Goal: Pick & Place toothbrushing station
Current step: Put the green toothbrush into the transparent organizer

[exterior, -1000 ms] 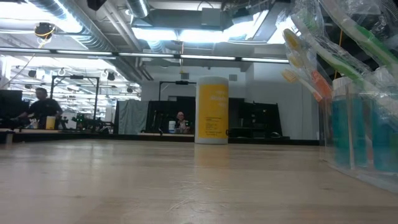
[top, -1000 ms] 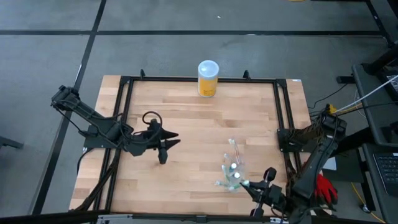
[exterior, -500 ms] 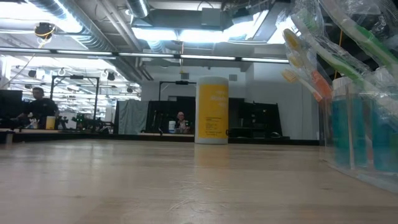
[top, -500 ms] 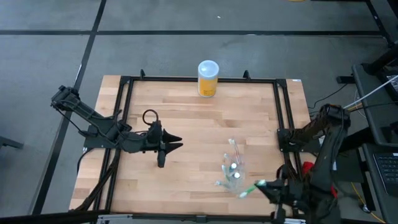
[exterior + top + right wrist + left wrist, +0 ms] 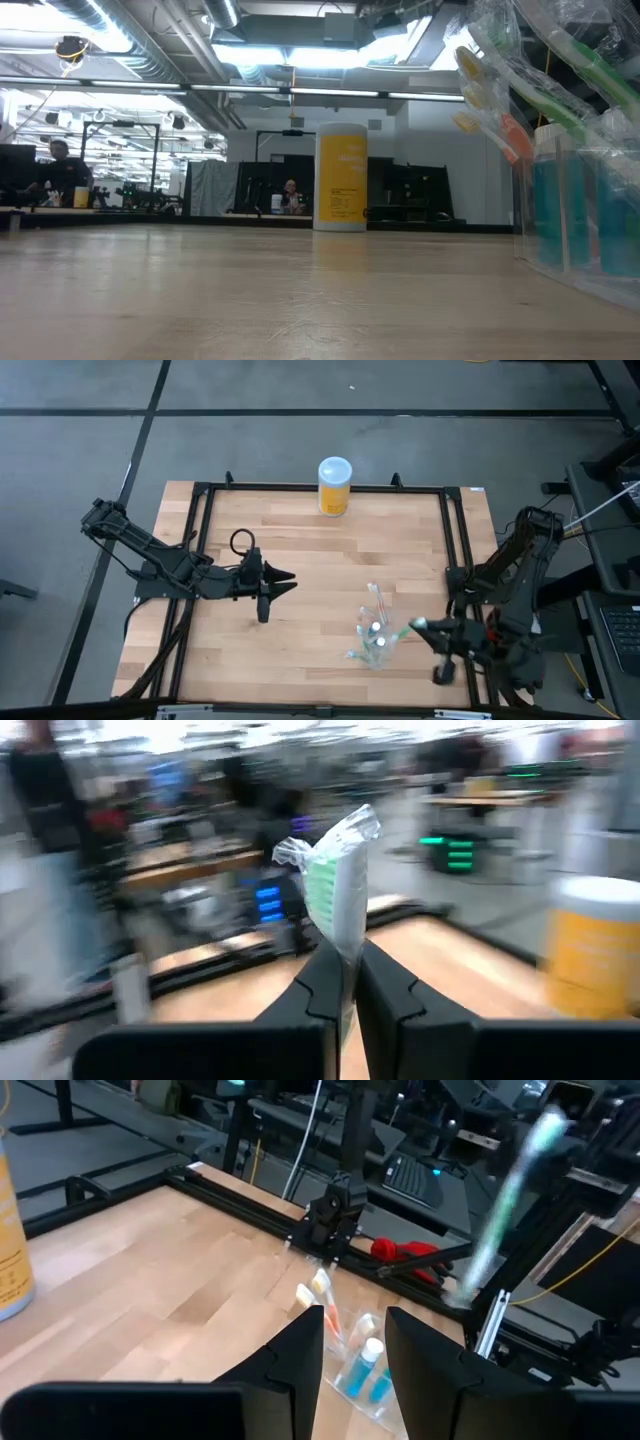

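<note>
A clear plastic cup [image 5: 375,635] stands on the wooden table toward the near right. It holds pale toothbrushes and small teal-blue tubes with white caps. It also shows in the low view [image 5: 575,190] and in the left wrist view [image 5: 352,1365]. My right gripper [image 5: 420,627] is just right of the cup and above the table, shut on a green toothbrush in clear wrap [image 5: 335,885]. My left gripper [image 5: 278,582] hovers open and empty over the table's left middle, pointing toward the cup. My right gripper pinches the wrapped green toothbrush between its two fingers [image 5: 322,982], which lie along the brush. The part right at the fingers [image 5: 342,948] is partly hidden by them. The rest sticks out past the fingertips to its crinkled wrap end [image 5: 320,840], lifted clear of the cup and table.
A yellow jar with a white lid [image 5: 334,485] stands at the far edge's middle, and shows in the low view [image 5: 341,177]. A black frame [image 5: 455,560] runs along the table's edges. Bare wood lies between my left gripper and the cup. People sit in the room beyond [image 5: 60,170].
My right gripper has come away from the cup with the green toothbrush, moving toward the table's far edge and a little right, while its arm has swung back to the right. My left gripper has edged slightly toward the cup.
</note>
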Available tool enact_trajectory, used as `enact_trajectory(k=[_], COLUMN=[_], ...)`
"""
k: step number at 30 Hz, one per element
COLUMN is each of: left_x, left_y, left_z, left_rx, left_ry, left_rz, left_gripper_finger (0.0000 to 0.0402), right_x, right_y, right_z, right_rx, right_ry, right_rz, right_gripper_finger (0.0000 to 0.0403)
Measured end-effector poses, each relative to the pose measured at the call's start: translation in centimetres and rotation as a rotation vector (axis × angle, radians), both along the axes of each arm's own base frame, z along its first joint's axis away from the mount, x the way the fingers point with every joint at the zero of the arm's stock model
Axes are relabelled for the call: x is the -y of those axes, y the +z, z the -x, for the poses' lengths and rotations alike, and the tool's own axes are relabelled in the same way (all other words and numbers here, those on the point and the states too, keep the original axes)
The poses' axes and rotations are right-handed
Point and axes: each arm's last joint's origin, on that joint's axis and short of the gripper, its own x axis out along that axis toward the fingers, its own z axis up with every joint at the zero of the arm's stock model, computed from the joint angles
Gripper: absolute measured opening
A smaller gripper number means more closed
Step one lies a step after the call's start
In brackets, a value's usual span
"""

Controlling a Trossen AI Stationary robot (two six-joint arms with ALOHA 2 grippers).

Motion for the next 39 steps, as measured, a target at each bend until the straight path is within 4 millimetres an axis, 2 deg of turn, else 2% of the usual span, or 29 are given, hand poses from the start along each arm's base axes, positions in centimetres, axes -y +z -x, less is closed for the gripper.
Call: enact_trajectory(k=[6, 11, 13, 15, 21, 26, 29, 35, 39], left_x=[-0.2, -0.8, -1.0, -1.1, -1.1, -1.1, -1.2, -1.1, -1.1], left_y=[0.0, 0.0, 0.0, 0.0, 0.2, 0.2, 0.2, 0.2, 0.2], left_z=[-0.1, -0.3, -0.4, -0.5, -0.5, -0.5, -0.5, -0.5, -0.5], left_rx=[-0.004, -0.010, -0.009, -0.007, 0.007, 0.009, 0.010, 0.014, 0.018], left_ry=[0.006, 0.021, 0.019, 0.020, 0.018, 0.027, 0.038, 0.041, 0.043], left_rz=[-0.016, -0.027, -0.028, -0.025, -0.018, -0.013, -0.016, -0.001, 0.011], left_gripper_finger=[0.0106, 0.0106, 0.0106, 0.0106, 0.0106, 0.0106, 0.0106, 0.0106, 0.0106], right_x=[1.3, 3.1, 3.8, 4.3, 3.9, 2.5, 1.8, 1.5, 1.1], right_y=[2.8, 6.1, 6.7, 6.6, 5.7, 4.6, 2.3, -3.0, -5.3], right_z=[1.2, 1.2, 1.4, 1.6, 3.4, 3.8, 3.6, 3.5, 3.3], right_rx=[0.026, 0.183, 0.200, 0.143, -0.033, -0.033, -0.032, 0.011, 0.020], right_ry=[0.293, 0.552, 0.531, 0.409, 0.063, 0.086, 0.086, 0.085, 0.083], right_rz=[-0.032, 0.067, 0.101, 0.101, 0.115, 0.102, 0.099, -0.025, -0.051], right_gripper_finger=[0.0014, 0.0014, 0.0014, 0.0014, 0.0014, 0.0014, 0.0014, 0.0014, 0.0014])
